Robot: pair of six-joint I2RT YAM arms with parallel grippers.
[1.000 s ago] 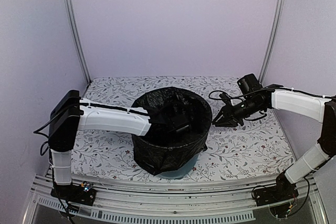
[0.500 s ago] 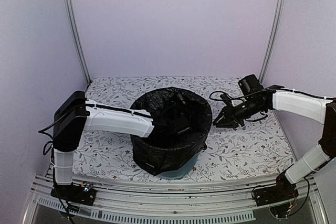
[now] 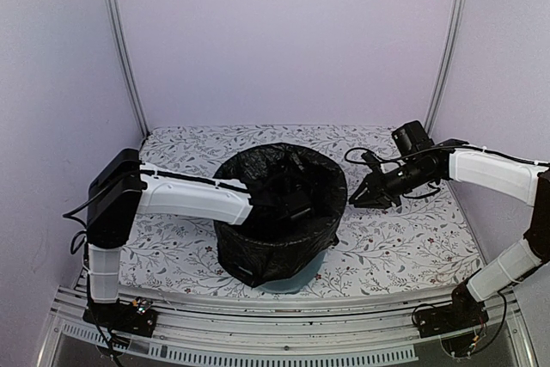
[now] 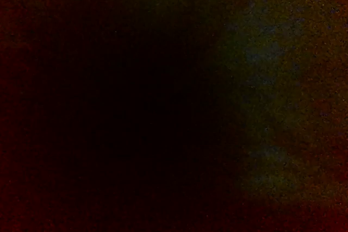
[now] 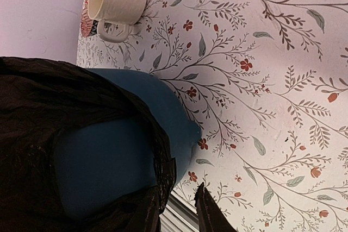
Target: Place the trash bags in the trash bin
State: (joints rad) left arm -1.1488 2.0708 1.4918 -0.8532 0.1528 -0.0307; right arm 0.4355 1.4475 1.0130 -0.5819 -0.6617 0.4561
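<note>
Your floral table (image 3: 412, 238) carries the teal trash bin (image 3: 288, 282), lined by the black trash bag (image 3: 273, 251), whose skirt drapes down the bin's outside. Your left gripper (image 3: 294, 205) is sunk inside the bin, its opening lost in darkness. Your right gripper (image 3: 359, 198) hovers just right of the bin, and it is partly open. A cream mug (image 5: 117, 1) stands beyond the bin.

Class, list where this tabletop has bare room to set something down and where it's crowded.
Free: near-right tablecloth, between trash bin and right arm; the far-right corner by the back wall. Crowded: between bin and right end effector.
</note>
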